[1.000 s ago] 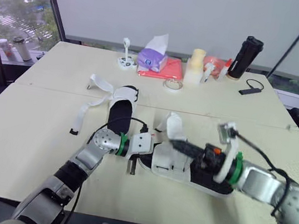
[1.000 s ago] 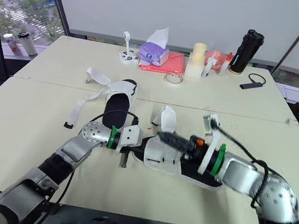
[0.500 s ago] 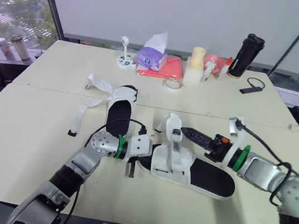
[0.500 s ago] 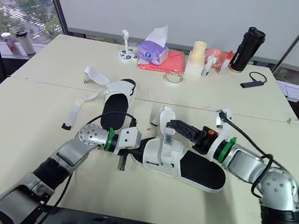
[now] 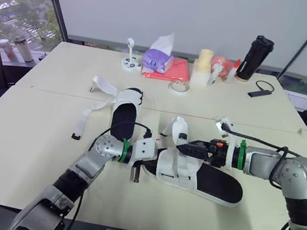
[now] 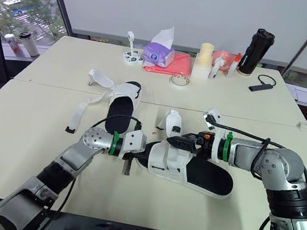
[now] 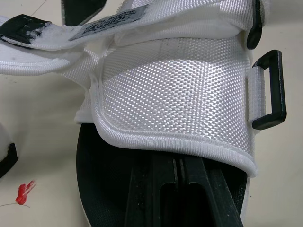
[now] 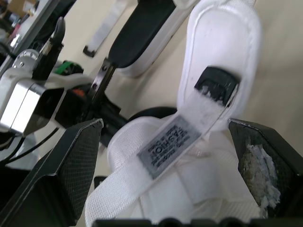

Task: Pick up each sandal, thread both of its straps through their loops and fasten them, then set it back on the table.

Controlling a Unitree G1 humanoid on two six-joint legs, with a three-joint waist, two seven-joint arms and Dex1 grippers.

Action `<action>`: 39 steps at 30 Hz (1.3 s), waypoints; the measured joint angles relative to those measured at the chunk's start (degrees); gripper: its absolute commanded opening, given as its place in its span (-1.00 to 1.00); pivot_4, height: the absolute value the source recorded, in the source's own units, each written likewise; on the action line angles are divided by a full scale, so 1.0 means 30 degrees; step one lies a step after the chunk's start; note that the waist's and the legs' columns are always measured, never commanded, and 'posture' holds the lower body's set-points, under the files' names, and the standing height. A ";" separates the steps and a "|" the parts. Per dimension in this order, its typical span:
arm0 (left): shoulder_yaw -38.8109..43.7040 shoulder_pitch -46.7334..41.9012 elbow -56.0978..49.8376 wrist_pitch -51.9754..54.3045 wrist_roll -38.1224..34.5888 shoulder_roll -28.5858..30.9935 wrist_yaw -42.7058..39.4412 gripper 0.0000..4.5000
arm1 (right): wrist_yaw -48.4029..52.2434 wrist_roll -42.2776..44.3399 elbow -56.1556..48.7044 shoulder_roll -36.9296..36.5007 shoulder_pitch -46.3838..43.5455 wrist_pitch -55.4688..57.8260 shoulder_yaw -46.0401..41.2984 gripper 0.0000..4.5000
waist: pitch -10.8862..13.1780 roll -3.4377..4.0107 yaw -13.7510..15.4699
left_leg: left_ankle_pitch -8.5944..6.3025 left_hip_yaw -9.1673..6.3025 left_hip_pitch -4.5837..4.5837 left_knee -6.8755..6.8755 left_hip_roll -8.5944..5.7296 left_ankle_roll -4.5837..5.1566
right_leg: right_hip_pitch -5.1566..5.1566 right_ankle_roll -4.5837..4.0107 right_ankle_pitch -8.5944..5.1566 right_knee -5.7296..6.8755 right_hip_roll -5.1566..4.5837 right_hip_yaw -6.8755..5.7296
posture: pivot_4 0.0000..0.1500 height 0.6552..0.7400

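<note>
Head views: the near sandal (image 5: pixel 202 179) lies on the desk (image 5: pixel 29 131) where it lay a second ago. The left gripper (image 5: pixel 152 160) stays closed on its toe end. Half a second ago the right gripper (image 5: pixel 183 149) had drawn back and up toward the right. It has now come down again and reaches in to the upright strap (image 5: pixel 180 137) over the forefoot. A second ago it was higher, over the sandal's middle. The other sandal (image 5: pixel 124 115) sits farther back, straps spread loose, unmoved.

Left wrist view: that gripper's fingers (image 7: pixel 189 194) press together on the black footbed under the white upper (image 7: pixel 175 94). A black loop (image 7: pixel 273 90) stands out at the upper's side.

Right wrist view: the fingers (image 8: pixel 71 170) stand wide apart. The labelled strap rises between them, and neither finger clearly touches it.
</note>
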 measured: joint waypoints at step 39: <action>0.0076 0.0302 -0.0149 -0.0050 -0.0020 -0.0073 0.0780 -1.00 | 0.6079 -0.5862 0.1426 0.1603 -0.1349 0.0260 0.0689 0.24 | -0.0008 0.0013 -0.0060 | 0.0001 0.0006 0.0008 -0.0009 -0.0019 -0.0002 | -0.0006 -0.0001 0.0003 0.0011 -0.0033 -0.0010 | 1.00 1.00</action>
